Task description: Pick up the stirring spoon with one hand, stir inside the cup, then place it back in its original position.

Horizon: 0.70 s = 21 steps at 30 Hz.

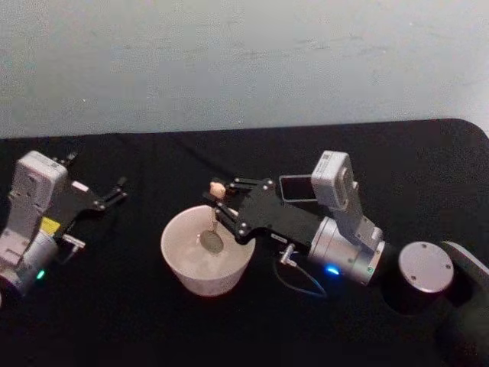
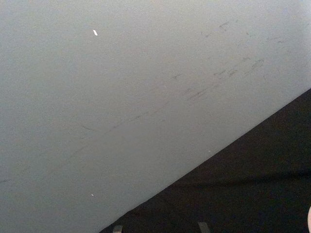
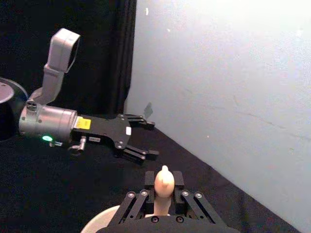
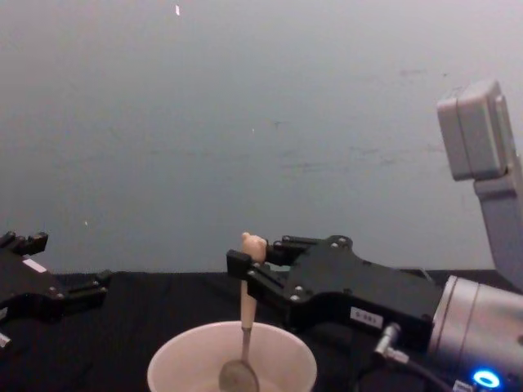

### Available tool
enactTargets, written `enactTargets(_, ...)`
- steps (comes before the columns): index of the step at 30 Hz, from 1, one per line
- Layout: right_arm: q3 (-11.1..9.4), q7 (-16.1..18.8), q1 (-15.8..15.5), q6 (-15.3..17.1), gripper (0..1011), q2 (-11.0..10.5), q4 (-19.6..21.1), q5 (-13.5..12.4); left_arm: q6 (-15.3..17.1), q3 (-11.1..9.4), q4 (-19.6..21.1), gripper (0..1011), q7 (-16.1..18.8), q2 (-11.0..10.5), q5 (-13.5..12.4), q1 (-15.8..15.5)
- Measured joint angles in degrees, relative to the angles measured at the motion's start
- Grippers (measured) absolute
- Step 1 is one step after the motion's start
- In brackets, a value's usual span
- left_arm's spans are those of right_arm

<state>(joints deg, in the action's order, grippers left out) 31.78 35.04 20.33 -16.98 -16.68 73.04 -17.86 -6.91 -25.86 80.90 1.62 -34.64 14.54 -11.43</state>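
The stirring step looks to be in hand. The right end effector is closed on the upper handle of the spoon, just under its small bear head. It holds the spoon nearly upright, with the metal bowl down inside the cup, low and near the middle. The next move probably calls for small circles that keep the spoon off the cup's thin wall so the cup does not shift, then a straight lift clear of the rim before the spoon is carried back. The left end effector sits well apart to the left, fingers spread and holding nothing. The surface is covered in black cloth, and a pale grey, lightly scuffed wall rises directly behind it.
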Motion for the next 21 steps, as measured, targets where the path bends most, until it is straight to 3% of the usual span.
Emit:
enactTargets(10,-0.9,-0.5,-0.4,0.0,213,-0.3,0.3,0.7,0.0,0.0,0.0,1001,0.0,0.0,0.0,0.0)
enactTargets(21,-1.6,0.3,-2.7,1.0,212,-3.0,3.6,0.7,0.0,0.0,0.0,1001,0.0,0.0,0.0,0.0)
